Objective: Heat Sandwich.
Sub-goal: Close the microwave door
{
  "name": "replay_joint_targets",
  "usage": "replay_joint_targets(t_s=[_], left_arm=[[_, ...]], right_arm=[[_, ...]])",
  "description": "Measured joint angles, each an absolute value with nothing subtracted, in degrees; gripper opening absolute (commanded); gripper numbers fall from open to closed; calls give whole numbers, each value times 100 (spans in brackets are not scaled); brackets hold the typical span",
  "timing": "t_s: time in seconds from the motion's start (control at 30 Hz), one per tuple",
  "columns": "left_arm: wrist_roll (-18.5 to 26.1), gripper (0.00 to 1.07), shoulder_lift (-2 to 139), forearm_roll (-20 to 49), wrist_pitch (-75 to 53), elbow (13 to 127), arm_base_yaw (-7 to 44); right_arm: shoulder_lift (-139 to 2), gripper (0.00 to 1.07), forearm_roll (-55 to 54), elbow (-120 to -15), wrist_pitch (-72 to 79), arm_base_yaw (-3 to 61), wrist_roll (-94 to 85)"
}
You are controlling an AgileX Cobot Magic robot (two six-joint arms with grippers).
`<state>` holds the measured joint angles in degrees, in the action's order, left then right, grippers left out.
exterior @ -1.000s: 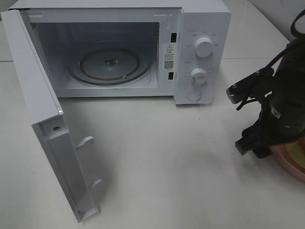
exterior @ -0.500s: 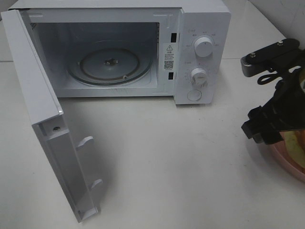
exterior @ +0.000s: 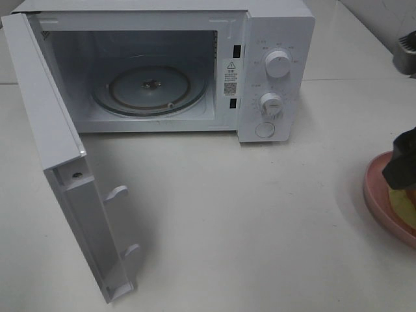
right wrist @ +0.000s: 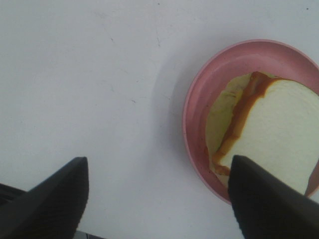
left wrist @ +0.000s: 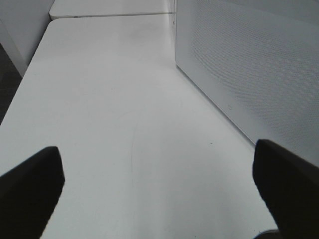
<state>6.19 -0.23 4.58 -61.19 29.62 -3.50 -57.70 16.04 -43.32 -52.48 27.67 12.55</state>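
In the exterior high view, the right gripper (exterior: 404, 166) shows only as a dark block at the right edge, hanging over the pink plate (exterior: 377, 195) and the sandwich (exterior: 404, 207) in the lower right; its spread cannot be read here. A second ago the whole right arm stood further into the frame, left of the plate; it has pulled back towards the right edge. The microwave (exterior: 273, 78) sits at the top with its door (exterior: 71, 188) swung open at left and the glass turntable (exterior: 151, 88) bare.

In the left wrist view, the left gripper (left wrist: 159, 184) is spread wide, holding nothing, over the white table (left wrist: 109, 124), the microwave's perforated wall at upper right.

In the right wrist view, the right gripper's jaws stand apart and grasp nothing. The sandwich lies on the plate at right, partly under one dark finger (right wrist: 269, 199).
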Motion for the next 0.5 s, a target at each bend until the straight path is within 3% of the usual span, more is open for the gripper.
replay_joint_targets(t_s=[0.5], left_arm=[[619, 98, -23, 458, -6119, 2962, -350]], right_arm=[[-4057, 76, 1152, -4005, -5724, 2767, 791]])
